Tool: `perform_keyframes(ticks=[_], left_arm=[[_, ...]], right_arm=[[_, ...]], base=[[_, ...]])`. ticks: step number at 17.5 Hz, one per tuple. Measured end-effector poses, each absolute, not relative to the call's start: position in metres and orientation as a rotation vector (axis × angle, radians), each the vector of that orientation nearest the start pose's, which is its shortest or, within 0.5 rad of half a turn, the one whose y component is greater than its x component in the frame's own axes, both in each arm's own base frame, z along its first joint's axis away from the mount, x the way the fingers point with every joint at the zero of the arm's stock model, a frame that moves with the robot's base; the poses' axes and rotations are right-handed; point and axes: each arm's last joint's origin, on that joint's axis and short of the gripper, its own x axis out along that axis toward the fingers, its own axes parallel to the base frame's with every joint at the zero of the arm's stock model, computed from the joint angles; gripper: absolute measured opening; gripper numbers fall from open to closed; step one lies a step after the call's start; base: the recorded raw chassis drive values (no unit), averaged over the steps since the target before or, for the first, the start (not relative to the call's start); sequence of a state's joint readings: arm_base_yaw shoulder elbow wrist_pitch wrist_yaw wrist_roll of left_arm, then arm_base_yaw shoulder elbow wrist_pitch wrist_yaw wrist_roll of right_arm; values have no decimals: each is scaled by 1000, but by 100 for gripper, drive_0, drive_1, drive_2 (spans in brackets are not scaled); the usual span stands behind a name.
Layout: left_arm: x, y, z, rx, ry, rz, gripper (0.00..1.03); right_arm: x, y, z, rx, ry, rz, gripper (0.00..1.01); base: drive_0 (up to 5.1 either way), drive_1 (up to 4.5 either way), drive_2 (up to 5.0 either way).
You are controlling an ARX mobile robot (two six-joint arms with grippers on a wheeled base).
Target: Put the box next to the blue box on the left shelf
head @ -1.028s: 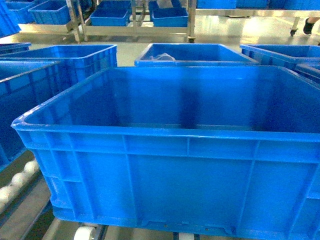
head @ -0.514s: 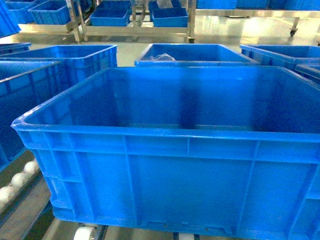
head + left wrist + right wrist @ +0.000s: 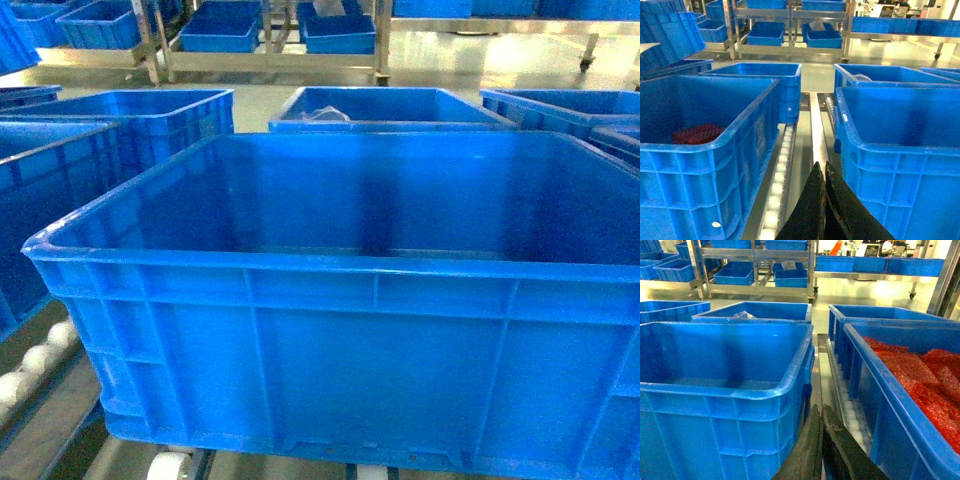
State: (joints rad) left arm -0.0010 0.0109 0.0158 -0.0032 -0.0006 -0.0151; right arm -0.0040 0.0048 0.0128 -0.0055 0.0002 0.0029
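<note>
Box (image 3: pixel 350 330) sits on the left shelf (image 3: pixel 777 190) rollers so it slides, neighbour crate (image 3: pixel 700 165) at 9 o'clock, both grippers' (image 3: pixel 823 172) (image 3: pixel 820 415) jaws clenched empty alongside.

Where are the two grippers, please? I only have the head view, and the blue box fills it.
Observer: The left gripper is low in the gap between the box and the left crate, jaws shut.
Operator: And the right one?
Observer: The right gripper is low in the gap on the box's other side, jaws shut.
Operator: What does that side's crate hold?
Observer: The right crate holds red contents.
</note>
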Motion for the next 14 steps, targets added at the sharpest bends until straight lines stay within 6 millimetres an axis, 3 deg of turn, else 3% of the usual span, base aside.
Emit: perform_keyframes(ticks=[3,4,11,14], left_arm=[[97,0,167,-15,1,-1,1],[97,0,168,-15,1,-1,11],[97,0,168,-14,0,0,100],[97,0,168,-14,0,0,98]], right_arm=[[97,0,167,3,-3,-4,2],[97,0,167,2,-3,-4,4],[97,0,167,2,-3,-4,96],[97,0,167,2,-3,-4,98]], base=[[0,0,0],[0,0,0],[0,0,0],[0,0,0]])
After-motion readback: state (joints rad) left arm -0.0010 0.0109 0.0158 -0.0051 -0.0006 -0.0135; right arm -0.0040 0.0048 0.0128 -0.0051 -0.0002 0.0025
